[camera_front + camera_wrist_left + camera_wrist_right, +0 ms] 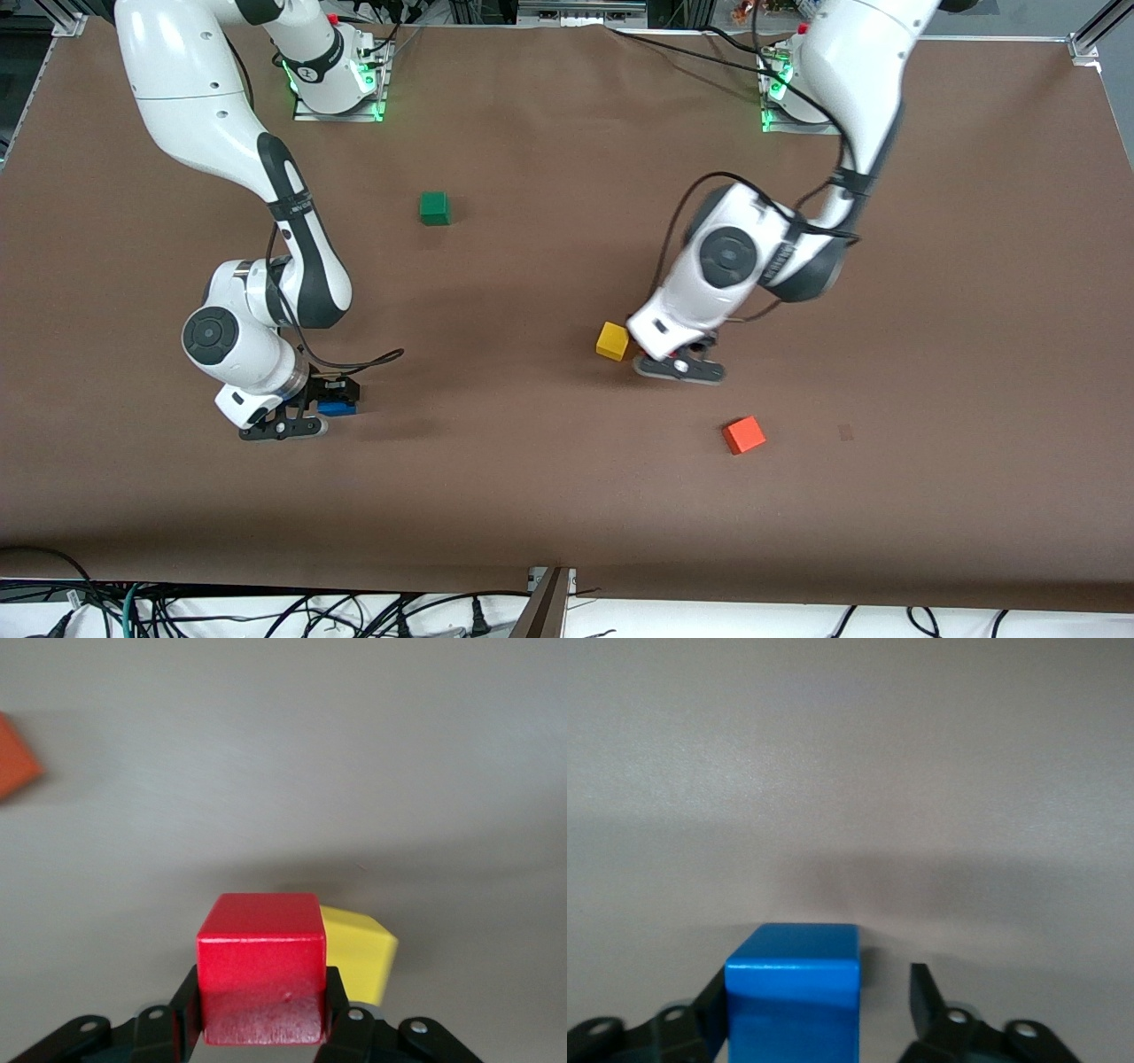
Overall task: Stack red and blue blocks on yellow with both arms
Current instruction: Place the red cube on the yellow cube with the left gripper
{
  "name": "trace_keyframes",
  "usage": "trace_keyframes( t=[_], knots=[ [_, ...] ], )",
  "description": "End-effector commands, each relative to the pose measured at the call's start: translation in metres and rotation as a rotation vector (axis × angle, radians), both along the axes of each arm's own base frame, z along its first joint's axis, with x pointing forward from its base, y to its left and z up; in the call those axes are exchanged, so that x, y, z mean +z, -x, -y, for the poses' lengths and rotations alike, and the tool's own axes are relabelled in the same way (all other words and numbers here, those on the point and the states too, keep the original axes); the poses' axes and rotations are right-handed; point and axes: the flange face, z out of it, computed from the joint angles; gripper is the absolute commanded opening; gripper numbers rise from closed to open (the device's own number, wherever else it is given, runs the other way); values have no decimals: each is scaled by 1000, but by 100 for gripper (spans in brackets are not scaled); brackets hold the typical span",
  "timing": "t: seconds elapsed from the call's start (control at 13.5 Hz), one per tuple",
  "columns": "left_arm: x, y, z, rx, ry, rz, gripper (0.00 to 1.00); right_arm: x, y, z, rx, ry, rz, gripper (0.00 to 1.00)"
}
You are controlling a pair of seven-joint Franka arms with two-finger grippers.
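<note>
brown table [549, 496] carries green cube [434, 208], yellow cube [612, 340], orange cube [743, 435].

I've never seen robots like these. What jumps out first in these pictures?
Two big white arms reach down over a brown table, each at a small cube. The left gripper is clamped on a red block right beside the yellow cube. Toward the right arm's end, the right gripper straddles a blue block with one finger standing apart from it.

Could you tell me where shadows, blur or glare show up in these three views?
Front view: even light, faint shadow beside the right gripper. Left wrist view: orange cube blurred at the edge, red block sharp with a soft sheen. Right wrist view: broad shadow above the blue block.
</note>
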Motion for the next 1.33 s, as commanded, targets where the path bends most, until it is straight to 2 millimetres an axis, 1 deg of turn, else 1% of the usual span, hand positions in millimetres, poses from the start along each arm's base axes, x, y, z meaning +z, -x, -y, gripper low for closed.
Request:
trace_keyframes(
  t=[0.0,0.15,0.22,0.3,0.37,0.44,0.52,0.59,0.66,0.89,1.03,1.11,1.18,1.26],
  knots=[
    [-5,2,14,-47,-51,24,0,8,-7,-1,11,-22,15,76],
    [-22,13,27,-79,-67,9,0,11,-8,-2,12,-25,7,72],
    [-31,19,35,-93,-72,-2,0,11,-8,-2,12,-25,3,68],
    [-37,24,41,-105,-78,-7,0,11,-8,-2,12,-25,2,58],
    [-35,30,50,-135,-92,9,0,10,-7,-3,13,-24,-1,47],
    [-29,28,55,-156,-106,36,0,10,-7,-3,14,-23,-2,38],
    [-27,27,55,-161,-110,43,0,10,-7,-3,14,-23,-4,30],
    [-27,27,55,-162,-111,44,0,12,-7,-3,15,-24,-7,28],
    [-28,27,55,-164,-114,44,0,19,-8,-5,17,-27,-24,28],
    [-37,28,55,-166,-119,35,0,63,-23,-18,36,-38,-105,28],
    [-38,28,55,-164,-119,33,0,83,-24,-24,46,-39,-151,29],
    [-38,28,55,-163,-118,32,30,97,-24,-30,53,-40,-162,29],
    [-36,27,55,-160,-117,35,99,107,-24,-36,62,-42,-176,29],
    [-23,20,57,-151,-103,54,100,120,-26,-40,60,-44,-178,29]
  ],
)
